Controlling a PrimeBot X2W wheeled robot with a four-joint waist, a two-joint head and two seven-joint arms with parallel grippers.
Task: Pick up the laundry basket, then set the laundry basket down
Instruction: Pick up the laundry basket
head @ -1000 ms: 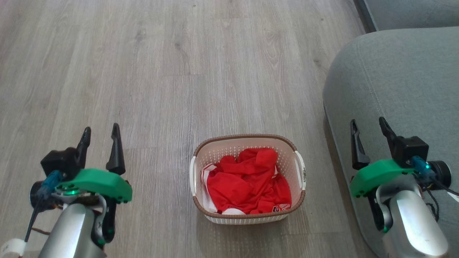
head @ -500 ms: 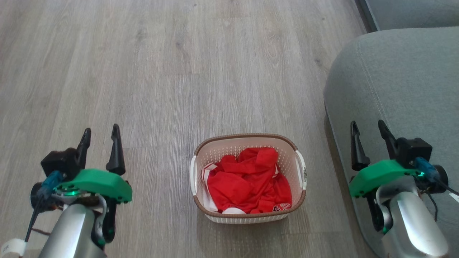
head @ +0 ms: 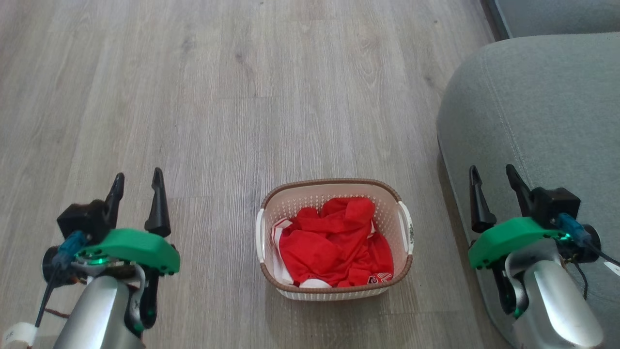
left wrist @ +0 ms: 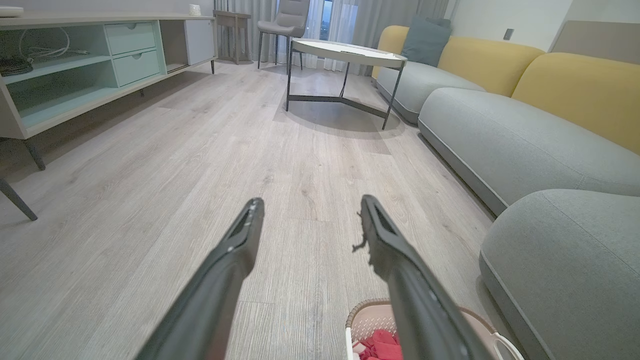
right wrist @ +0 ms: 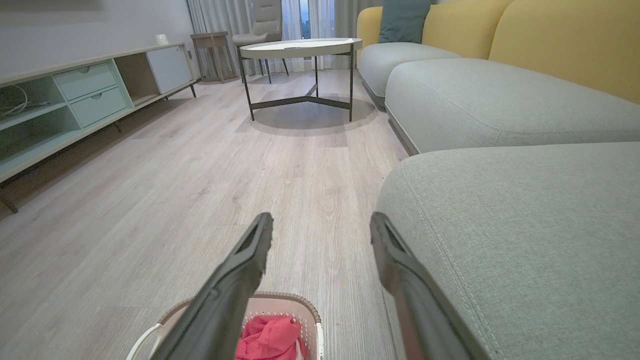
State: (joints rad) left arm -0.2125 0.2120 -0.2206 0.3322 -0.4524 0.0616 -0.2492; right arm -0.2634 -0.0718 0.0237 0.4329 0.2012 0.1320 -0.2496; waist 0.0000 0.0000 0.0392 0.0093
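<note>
On the pale wood floor (head: 242, 97), between the two arms, stands the laundry basket (head: 333, 183); its brown rim looks level, and its cream perforated walls seem to sit flat on the boards, as far as the head view lets one judge; red clothing (head: 334, 240) with a little white at the edges lies heaped inside, below the rim; white handles (head: 406, 228) show on its two short sides. The left gripper (head: 138, 175) hovers well to the basket's left, fingers spread apart and holding nothing; the right gripper (head: 490, 169) hovers to the basket's right, over the edge of the grey sofa (head: 533, 111), its fingers likewise spread and empty; neither touches the basket. From the left wrist, the basket's rim peeps out at the bottom edge beside one finger; from the right wrist it lies low under the fingers, with the sofa cushion close alongside. Farther off stand a round table (left wrist: 350, 50), a low cabinet (left wrist: 75, 75) and yellow sofa backs (left wrist: 575, 85).
</note>
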